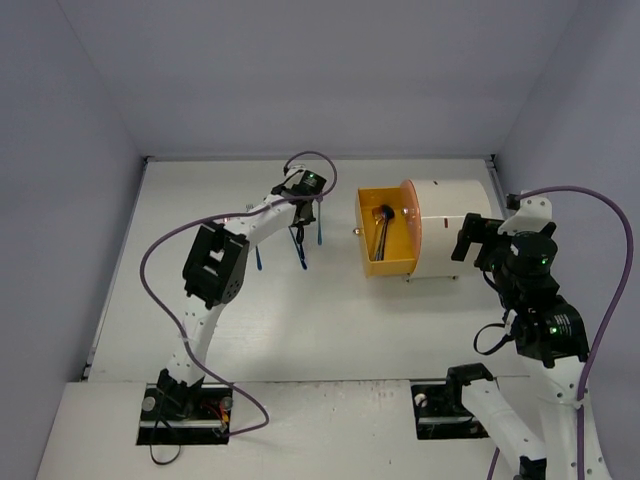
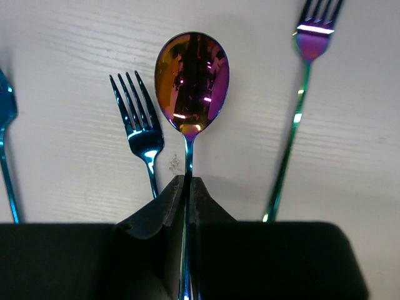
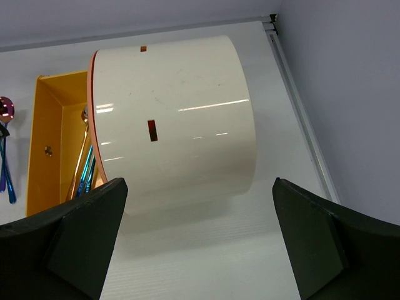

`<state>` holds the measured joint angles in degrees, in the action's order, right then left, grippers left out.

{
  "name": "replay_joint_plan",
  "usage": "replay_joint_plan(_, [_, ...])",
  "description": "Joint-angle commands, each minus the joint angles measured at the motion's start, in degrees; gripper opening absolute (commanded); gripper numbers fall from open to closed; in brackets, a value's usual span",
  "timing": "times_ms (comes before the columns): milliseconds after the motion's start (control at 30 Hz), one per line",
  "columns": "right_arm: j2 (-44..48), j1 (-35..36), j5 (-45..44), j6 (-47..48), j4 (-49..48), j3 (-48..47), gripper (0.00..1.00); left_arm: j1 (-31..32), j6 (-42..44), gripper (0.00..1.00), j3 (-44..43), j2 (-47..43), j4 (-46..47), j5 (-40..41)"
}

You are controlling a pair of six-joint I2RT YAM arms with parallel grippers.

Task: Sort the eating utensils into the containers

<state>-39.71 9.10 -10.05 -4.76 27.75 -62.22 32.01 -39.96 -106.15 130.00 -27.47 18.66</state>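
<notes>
My left gripper [image 2: 187, 182] is shut on the thin handle of a magenta-gold spoon [image 2: 192, 78], held just above the table. In the top view it [image 1: 303, 207] is left of the cabinet. A blue fork [image 2: 141, 128] lies to the spoon's left and a purple-green fork [image 2: 299, 100] to its right. The white cylinder cabinet [image 1: 450, 228] has one orange drawer [image 1: 372, 265] pulled out, with several utensils [image 1: 383, 232] inside. My right gripper [image 3: 197, 244] is open and empty beside the cabinet [image 3: 181, 119]; the drawer [image 3: 47, 150] shows at the left.
A blue utensil [image 2: 5, 125] lies at the left edge of the left wrist view. Another blue piece [image 1: 258, 258] lies by the left arm. Grey walls enclose the table; a metal rail [image 3: 300, 106] runs behind the cabinet.
</notes>
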Motion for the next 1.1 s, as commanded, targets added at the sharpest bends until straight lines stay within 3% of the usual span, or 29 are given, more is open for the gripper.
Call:
replay_joint_plan(0, [-1.54,0.39,-1.73,0.87,-2.61,-0.32,1.0,0.58,2.9,0.0,-2.29,-15.06,2.59,-0.76])
replay_joint_plan(333, [-3.23,0.3,-3.84,1.1,-2.7,-0.97,1.0,8.18,3.12,0.0,-6.79,-23.4,2.88,-9.02])
replay_joint_plan(600, [-4.18,0.39,-3.37,0.59,-2.7,-1.93,1.0,14.87,2.48,0.0,-13.04,-19.21,4.62,-11.14])
replay_joint_plan(1067, [-3.7,0.39,-2.96,0.27,-2.61,-2.55,1.0,17.03,-1.53,0.0,-15.91,-11.99,10.93,-9.87])
